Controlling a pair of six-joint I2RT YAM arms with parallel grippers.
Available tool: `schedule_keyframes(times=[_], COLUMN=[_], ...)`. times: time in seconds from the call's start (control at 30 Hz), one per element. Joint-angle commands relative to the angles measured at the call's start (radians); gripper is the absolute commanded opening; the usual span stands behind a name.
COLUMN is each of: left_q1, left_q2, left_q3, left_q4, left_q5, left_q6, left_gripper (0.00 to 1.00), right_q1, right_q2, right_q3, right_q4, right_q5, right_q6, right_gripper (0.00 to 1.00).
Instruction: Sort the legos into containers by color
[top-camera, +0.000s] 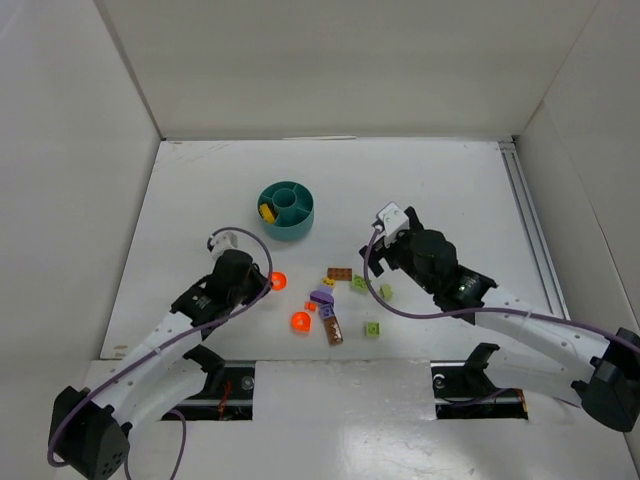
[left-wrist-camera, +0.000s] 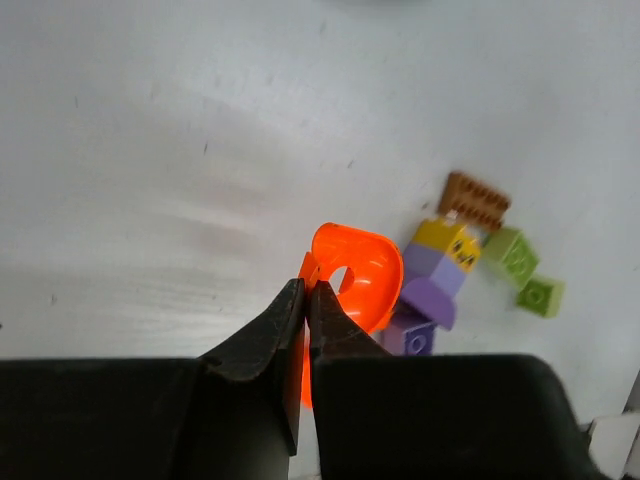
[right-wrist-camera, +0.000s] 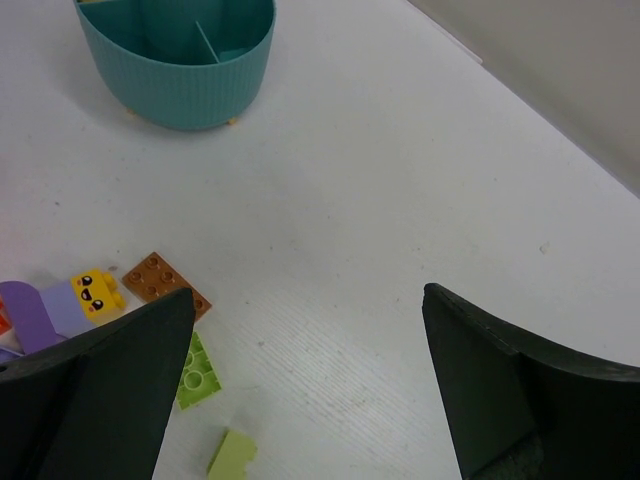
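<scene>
Clearly the left gripper (left-wrist-camera: 306, 290) is pinched shut on an orange-red curved brick (left-wrist-camera: 352, 272), toward the near edge of the worktop (top-camera: 200, 190). The right gripper (right-wrist-camera: 305, 305) hangs with its jaws wide apart, holding nothing. Between the two, by the near edge, lie loose pieces: a second orange-red brick (top-camera: 299, 320), a brown plate (top-camera: 339, 273), a purple brick (top-camera: 322, 297) and a lime green brick (top-camera: 372, 329). The teal dish (top-camera: 300, 228) sits nearer the far edge, with a yellow brick (top-camera: 267, 211) in one outer section.
</scene>
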Motion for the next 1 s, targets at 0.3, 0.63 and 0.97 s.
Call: schedule_keyframes(times=[0.3,0.63,0.97], left_q1=[0.07,0.199,0.199], left_q2=[0.444,0.638,0.868], left_q3=[0.589,0.8,0.953], left_q4=[0.031,0.172,0.234], left_q5=[-0.377,-0.308,-0.259], left_q6=[0.283,0.432,0.599], left_gripper=[0.0,0.0,0.0], right_q1=[-0.028,-0.082,-0.112], right_q2=[-0.139,-0.137,-0.078], right_q3=[-0.055,-0.055,-0.024], right_q4=[-0.04,-0.067,-0.067], right_q5=[0.125,0.098,0.098], right_q6=[0.006,-0.012,-0.04], right_gripper=[1.0,1.0,1.0])
